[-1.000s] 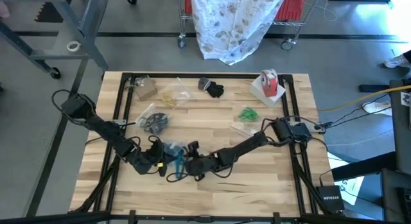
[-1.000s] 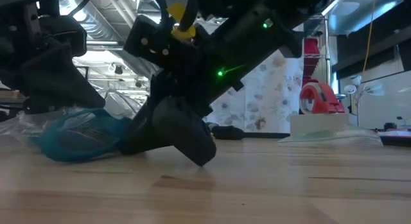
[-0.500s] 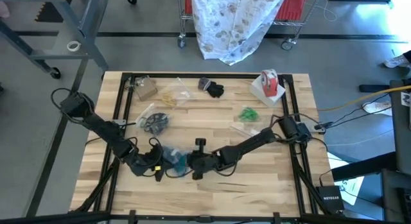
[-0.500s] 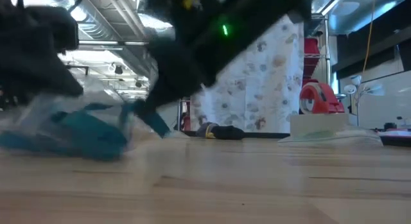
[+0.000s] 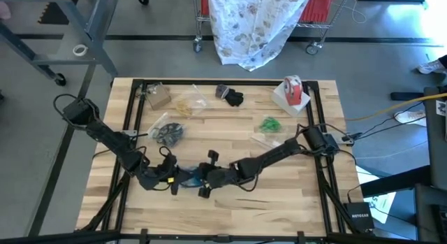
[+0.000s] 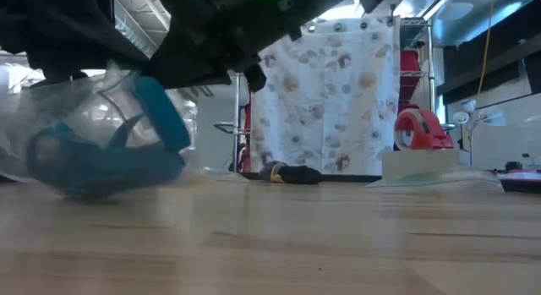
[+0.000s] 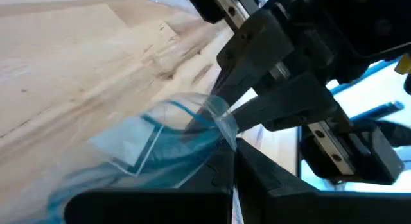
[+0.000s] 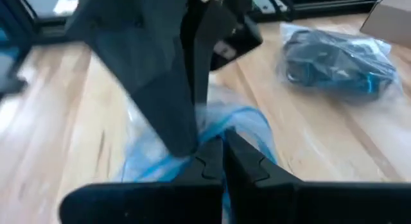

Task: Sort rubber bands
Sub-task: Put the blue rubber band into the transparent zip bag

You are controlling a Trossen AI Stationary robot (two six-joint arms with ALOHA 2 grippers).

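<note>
A clear plastic bag [image 5: 187, 176] stuffed with teal-blue rubber bands [image 6: 110, 164] sits near the table's front, left of middle. My left gripper [image 5: 172, 180] reaches it from the left and my right gripper [image 5: 202, 181] from the right. Both are shut on the bag's top, close together. More rubber bands lie farther back: a dark-and-teal bagful [image 5: 167, 132], a tan bagful [image 5: 187, 104], a black heap [image 5: 230, 97] and a green heap [image 5: 270, 124]. My left gripper pinches the bag's top edge [image 7: 221, 129] between its two fingers, coming slanting down from the table's left. The bag's top is drawn up while its full lower part [image 6: 101, 181] rests on the table. My right gripper pinches the same top edge by its blue strip [image 8: 215, 137], right beside the left gripper's fingers [image 8: 183, 121]. It comes slanting down from the table's right. The bag hangs below the fingers with its lower part on the table.
A red-and-white tape roll [image 5: 292, 90] stands at the far right on a white base. A small cardboard box [image 5: 157, 97] sits far left. An empty clear bag [image 5: 265, 139] lies near the green bands. Bare wood runs along the near edge [image 5: 265, 209].
My right gripper has rolled, shut on the bag's top and risen. My left gripper has risen with it. The bag's top has been drawn up off the table and stands higher, while its lower part stays on the wood.
</note>
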